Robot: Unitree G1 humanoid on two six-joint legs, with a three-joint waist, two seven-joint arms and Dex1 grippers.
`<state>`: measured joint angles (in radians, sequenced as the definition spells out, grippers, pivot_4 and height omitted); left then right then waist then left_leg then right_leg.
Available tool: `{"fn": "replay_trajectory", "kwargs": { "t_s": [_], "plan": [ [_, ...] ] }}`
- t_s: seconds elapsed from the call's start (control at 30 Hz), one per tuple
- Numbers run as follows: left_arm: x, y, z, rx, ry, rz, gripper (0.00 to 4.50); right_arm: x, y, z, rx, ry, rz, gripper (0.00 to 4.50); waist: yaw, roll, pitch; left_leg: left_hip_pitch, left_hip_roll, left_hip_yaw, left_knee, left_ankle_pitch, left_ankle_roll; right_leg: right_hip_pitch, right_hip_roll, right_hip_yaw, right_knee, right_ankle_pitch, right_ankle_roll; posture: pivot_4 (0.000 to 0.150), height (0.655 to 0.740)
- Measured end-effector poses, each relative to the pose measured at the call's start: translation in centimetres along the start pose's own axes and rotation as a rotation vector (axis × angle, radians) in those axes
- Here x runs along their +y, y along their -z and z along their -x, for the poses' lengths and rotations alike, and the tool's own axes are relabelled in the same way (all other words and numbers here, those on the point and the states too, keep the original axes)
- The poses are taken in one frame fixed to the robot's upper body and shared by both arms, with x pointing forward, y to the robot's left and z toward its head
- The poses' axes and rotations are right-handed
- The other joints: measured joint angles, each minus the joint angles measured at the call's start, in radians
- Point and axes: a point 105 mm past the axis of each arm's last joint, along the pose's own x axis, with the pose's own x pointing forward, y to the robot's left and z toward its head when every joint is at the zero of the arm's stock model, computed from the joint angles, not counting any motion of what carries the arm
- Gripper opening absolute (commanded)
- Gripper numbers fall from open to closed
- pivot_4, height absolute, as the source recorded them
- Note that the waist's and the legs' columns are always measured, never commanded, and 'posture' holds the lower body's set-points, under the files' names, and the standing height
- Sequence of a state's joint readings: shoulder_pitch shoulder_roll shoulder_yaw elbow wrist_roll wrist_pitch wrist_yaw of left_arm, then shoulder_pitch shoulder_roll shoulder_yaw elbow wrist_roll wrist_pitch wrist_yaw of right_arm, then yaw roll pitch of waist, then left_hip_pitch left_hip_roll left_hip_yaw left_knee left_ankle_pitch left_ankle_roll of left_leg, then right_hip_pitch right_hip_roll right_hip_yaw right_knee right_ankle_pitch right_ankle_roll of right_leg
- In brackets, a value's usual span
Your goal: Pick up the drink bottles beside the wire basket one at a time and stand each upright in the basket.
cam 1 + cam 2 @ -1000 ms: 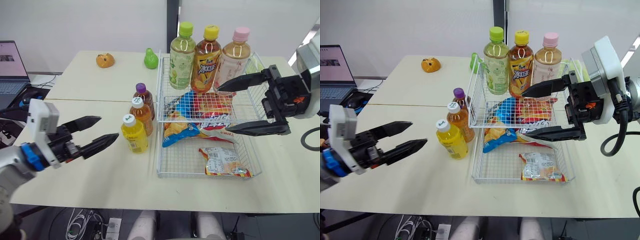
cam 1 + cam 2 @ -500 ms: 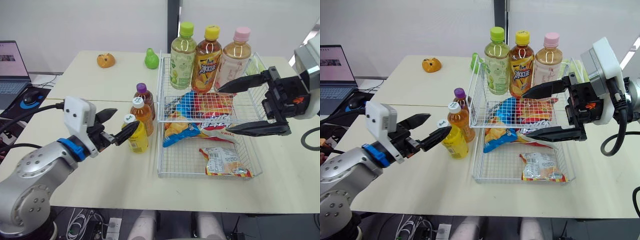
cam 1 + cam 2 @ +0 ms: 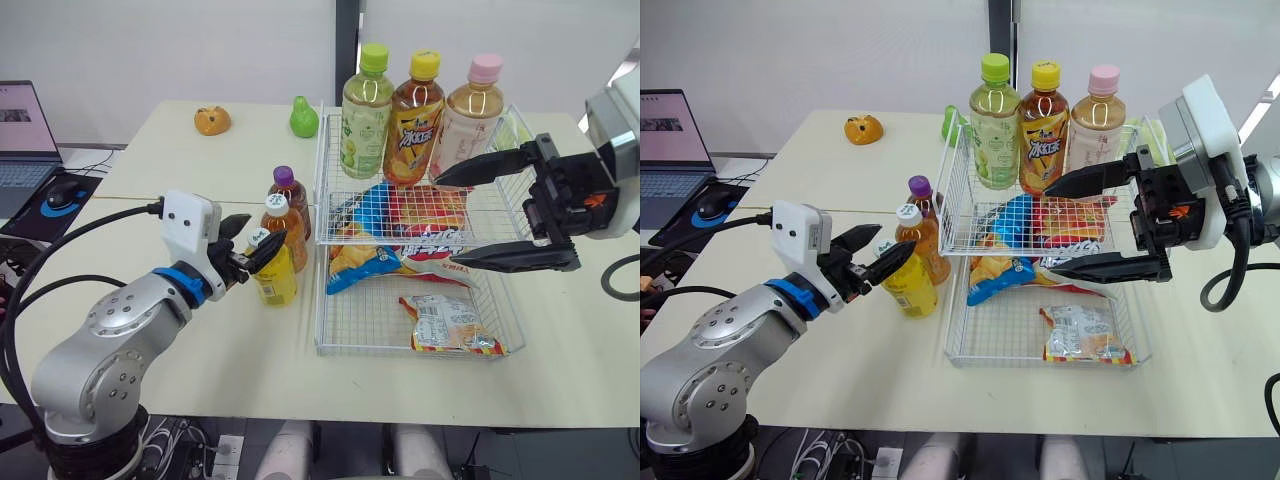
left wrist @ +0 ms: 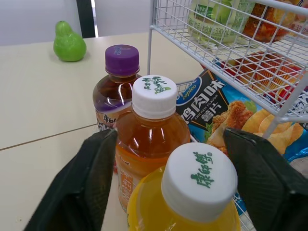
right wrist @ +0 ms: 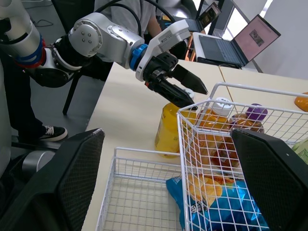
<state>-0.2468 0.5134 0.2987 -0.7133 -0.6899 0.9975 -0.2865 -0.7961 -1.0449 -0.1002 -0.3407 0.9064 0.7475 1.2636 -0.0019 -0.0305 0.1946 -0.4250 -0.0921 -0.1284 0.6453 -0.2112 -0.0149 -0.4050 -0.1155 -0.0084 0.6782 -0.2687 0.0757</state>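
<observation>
Three small bottles stand in a row left of the wire basket: a yellow one with a white cap, an amber one with a white cap and a purple-capped one. My left gripper is open, one finger on each side of the yellow bottle's cap, not touching it. Three tall bottles, green-capped, yellow-capped and pink-capped, stand upright on the basket's upper shelf. My right gripper hangs open at the basket's right side, holding nothing.
Snack bags lie in the basket, with a small packet on its floor. A green pear and an orange toy sit at the table's back. A laptop and cables are off to the left.
My left gripper has swung in from the left to the yellow bottle and now straddles its cap. The right gripper and the bottles have stayed put.
</observation>
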Motion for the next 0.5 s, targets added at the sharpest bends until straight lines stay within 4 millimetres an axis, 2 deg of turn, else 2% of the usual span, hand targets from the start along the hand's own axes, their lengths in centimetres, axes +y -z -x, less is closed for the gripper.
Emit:
{"fn": "replay_trajectory", "kwargs": {
  "t_s": [0.13, 0.4, 0.5],
  "plan": [
    [-0.4, 0.3, 0.1, 0.006, 0.02, 0.009, 1.37, 0.1, -0.2, 0.1, -0.003, 0.008, 0.009, 4.5, 0.0, 0.0, 0.0, 0.0, 0.0, 0.0, 0.0, 0.0, 0.0, 0.0, 0.0, 0.0, 0.0, 0.0, 0.0, 0.15, 0.74],
    [-0.3, 0.4, 1.0, 0.008, 0.031, -0.002, 1.37, 0.1, -0.1, 0.3, -0.007, 0.03, 0.008, 4.5, 0.0, 0.0, 0.0, 0.0, 0.0, 0.0, 0.0, 0.0, 0.0, 0.0, 0.0, 0.0, -0.001, 0.0, 0.0, 0.15, 0.74],
    [0.0, -0.3, 1.8, 0.011, 0.083, -0.007, 1.37, 0.1, -0.1, 0.6, 0.001, 0.045, 0.01, 4.5, 0.0, 0.0, 0.0, -0.001, 0.0, 0.0, -0.001, 0.0, 0.0, -0.001, 0.0, 0.0, -0.001, 0.0, 0.0, 0.15, 0.74]
  ]
}}
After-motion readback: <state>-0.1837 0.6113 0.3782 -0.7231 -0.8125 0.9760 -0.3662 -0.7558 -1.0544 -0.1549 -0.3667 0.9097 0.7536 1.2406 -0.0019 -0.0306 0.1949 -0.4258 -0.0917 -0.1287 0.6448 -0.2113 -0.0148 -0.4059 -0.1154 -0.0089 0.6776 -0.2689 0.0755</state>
